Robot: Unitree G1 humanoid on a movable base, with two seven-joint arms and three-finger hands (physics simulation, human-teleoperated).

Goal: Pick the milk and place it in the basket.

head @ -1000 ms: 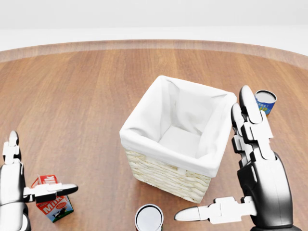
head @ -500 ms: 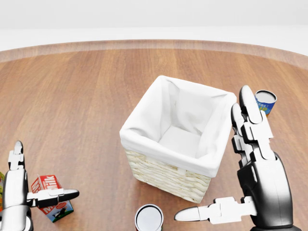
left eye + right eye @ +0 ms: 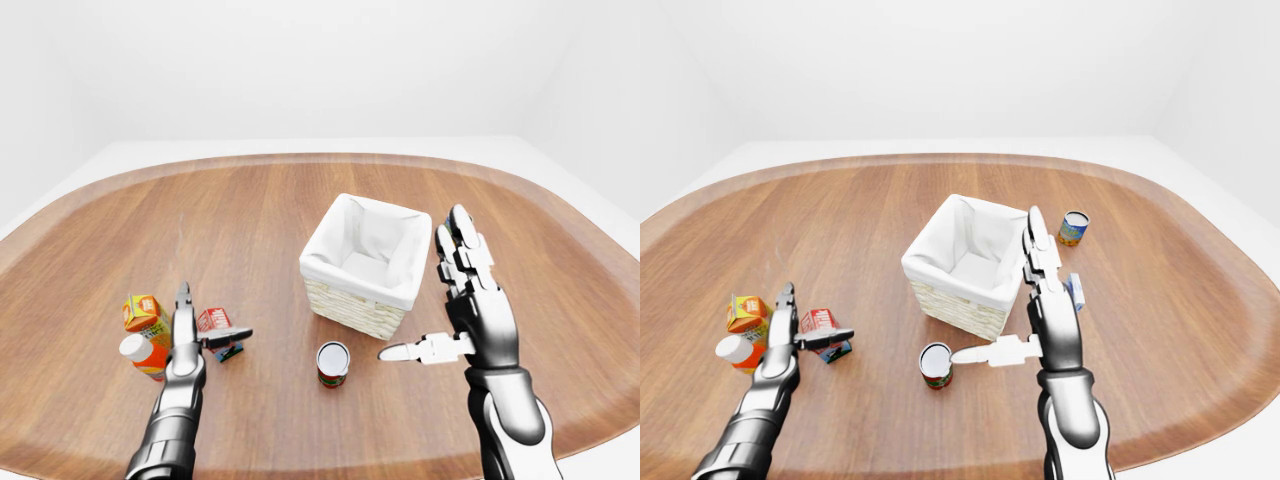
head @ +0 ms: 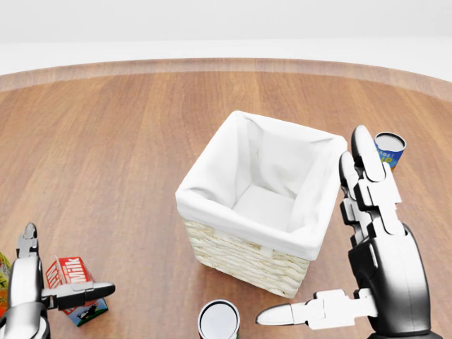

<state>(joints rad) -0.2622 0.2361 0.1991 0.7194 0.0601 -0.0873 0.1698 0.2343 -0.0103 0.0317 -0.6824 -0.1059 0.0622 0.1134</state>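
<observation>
Two cartons and a bottle sit at the far left of the tabletop [image 3: 250, 220] in my left-eye view: an orange juice carton [image 3: 143, 313], an orange bottle with a white cap [image 3: 143, 354] just below it, and to their right the milk [image 3: 214, 324], a small red-and-white carton standing on the wood. My left robot hand [image 3: 190, 338] is at the milk with fingers spread apart, the thumb [image 3: 230, 337] lying across the carton's near face (I cannot tell whether it actually touches). Right of that stands a can with a red label [image 3: 333, 362], and above it the basket [image 3: 365, 262], wicker with a white cloth lining. My right robot hand [image 3: 1025, 300] hangs just beside the basket's right side, fingers splayed, holding nothing. A blue can [image 3: 1073, 228] stands farther right.
</observation>
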